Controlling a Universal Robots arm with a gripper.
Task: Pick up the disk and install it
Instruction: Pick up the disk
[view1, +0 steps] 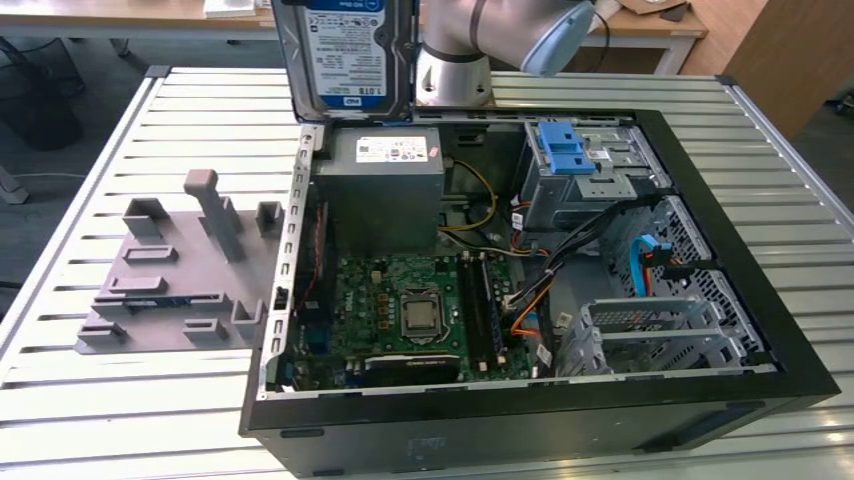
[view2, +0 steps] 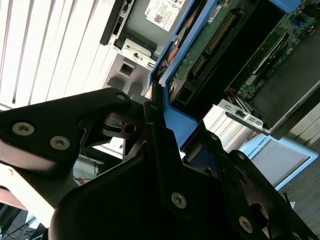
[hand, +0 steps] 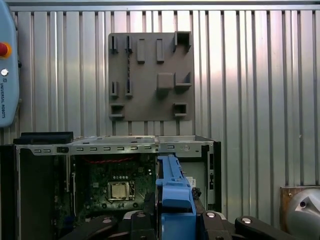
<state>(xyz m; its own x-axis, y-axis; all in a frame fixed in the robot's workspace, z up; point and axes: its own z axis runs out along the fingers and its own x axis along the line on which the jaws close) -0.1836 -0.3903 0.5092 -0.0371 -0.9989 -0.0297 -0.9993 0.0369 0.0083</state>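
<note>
Above the open computer case, disk on end, long axis vertical, claw clamped on its broad faces.

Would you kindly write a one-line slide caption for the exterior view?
The arm holds the disk upright over the open computer case; a grey fixture plate lies on the slatted table.

A robotics lab or workshop: a slatted metal surface carries an opened computer case and grey fixture plate, wooden desks nearby
</note>
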